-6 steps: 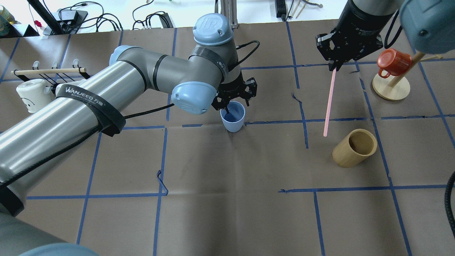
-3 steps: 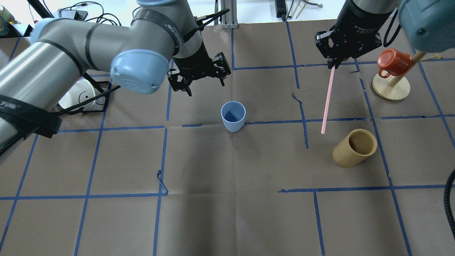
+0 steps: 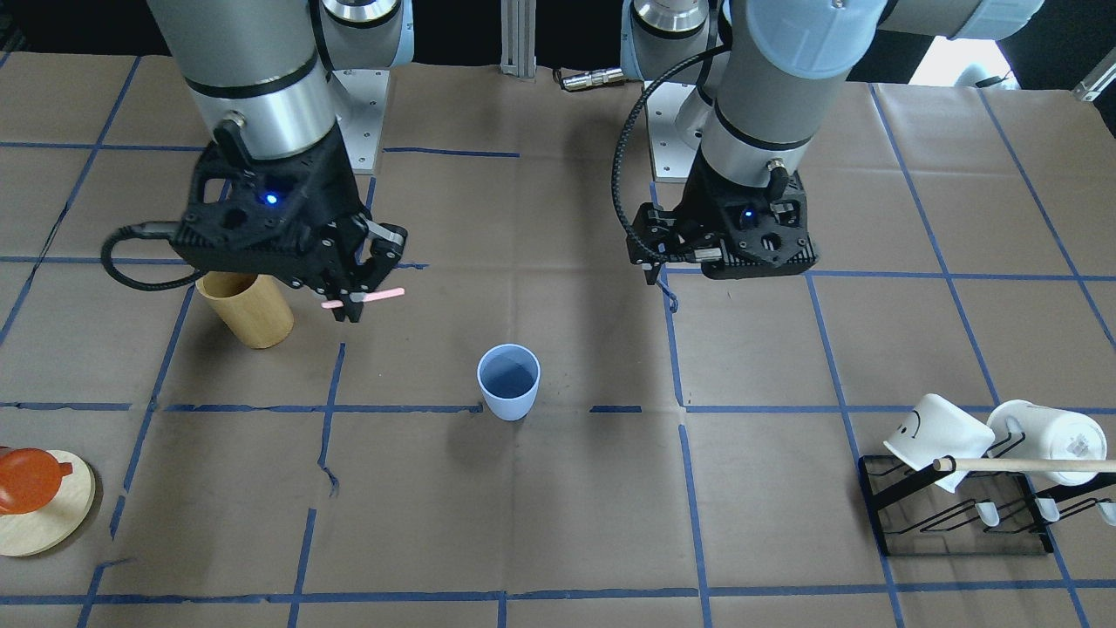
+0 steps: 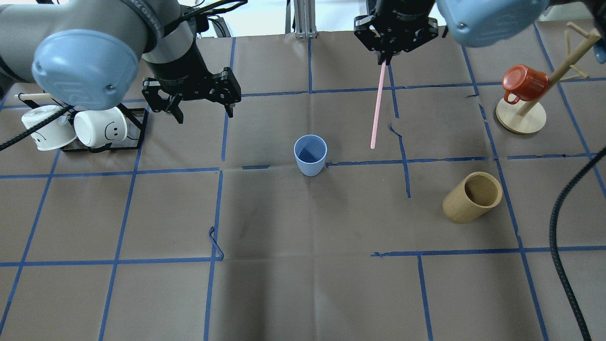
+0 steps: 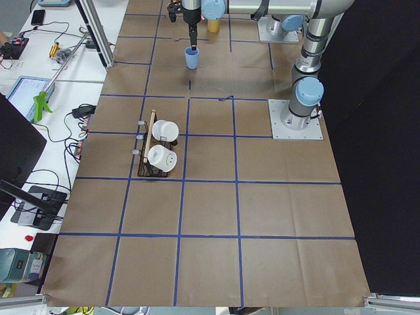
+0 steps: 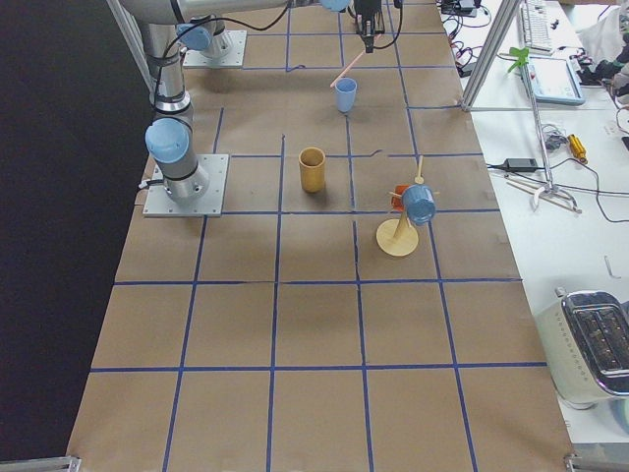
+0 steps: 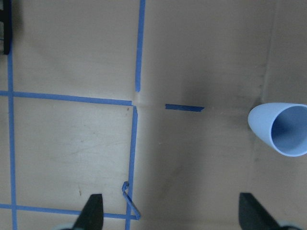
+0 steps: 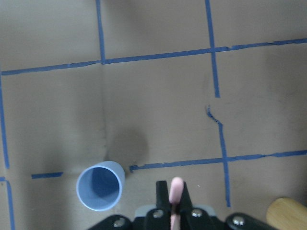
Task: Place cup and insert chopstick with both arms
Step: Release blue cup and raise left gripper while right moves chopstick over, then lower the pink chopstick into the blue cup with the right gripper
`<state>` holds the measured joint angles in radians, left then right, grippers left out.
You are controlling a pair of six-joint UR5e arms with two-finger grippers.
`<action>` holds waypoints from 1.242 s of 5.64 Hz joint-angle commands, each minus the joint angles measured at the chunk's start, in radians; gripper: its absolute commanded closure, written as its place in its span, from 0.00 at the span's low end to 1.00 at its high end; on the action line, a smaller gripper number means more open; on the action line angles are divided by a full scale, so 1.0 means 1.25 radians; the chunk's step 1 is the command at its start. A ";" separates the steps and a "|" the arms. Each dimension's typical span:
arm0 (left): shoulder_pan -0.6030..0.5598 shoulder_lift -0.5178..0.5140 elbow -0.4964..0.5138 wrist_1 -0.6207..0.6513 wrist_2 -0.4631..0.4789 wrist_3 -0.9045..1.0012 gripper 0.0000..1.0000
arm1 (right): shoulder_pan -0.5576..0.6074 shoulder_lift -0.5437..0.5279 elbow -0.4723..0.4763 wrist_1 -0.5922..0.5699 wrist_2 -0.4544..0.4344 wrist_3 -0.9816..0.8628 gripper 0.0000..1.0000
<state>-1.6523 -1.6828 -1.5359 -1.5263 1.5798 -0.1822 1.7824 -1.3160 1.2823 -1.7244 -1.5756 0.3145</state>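
The light blue cup (image 4: 310, 154) stands upright and alone at the table's middle; it also shows in the front view (image 3: 508, 382). My left gripper (image 4: 204, 112) is open and empty, up and to the left of the cup. Its wrist view shows the cup (image 7: 280, 129) at the right edge, well outside the fingers. My right gripper (image 4: 384, 59) is shut on a pink chopstick (image 4: 376, 111) that hangs down, its lower tip right of the cup. In the right wrist view the chopstick (image 8: 176, 188) sits between the jaws, with the cup (image 8: 100, 187) to the lower left.
A tan wooden cup (image 4: 472, 196) stands to the right of the blue cup. A red mug (image 4: 521, 83) hangs on a wooden stand at the far right. A black rack (image 4: 137, 121) with two white mugs and a pale dowel is at the left.
My left gripper has let go of the cup, lifted and drawn back to the left. My right gripper has carried the chopstick left, closer to the cup. The cup has not moved.
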 commanded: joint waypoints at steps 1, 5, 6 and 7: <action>0.032 0.034 0.009 -0.094 0.010 0.012 0.01 | 0.082 0.107 -0.088 -0.013 -0.011 0.131 0.94; 0.035 0.047 0.009 -0.123 0.041 0.011 0.01 | 0.101 0.150 0.018 -0.154 -0.037 0.156 0.94; 0.035 0.045 0.008 -0.123 0.041 0.011 0.01 | 0.101 0.148 0.059 -0.205 -0.035 0.151 0.93; 0.035 0.045 0.009 -0.123 0.042 0.011 0.01 | 0.101 0.150 0.067 -0.206 -0.031 0.156 0.93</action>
<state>-1.6092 -1.6255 -1.5257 -1.6796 1.6311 -0.1687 1.9083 -1.1300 1.3446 -1.9634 -1.6179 0.5064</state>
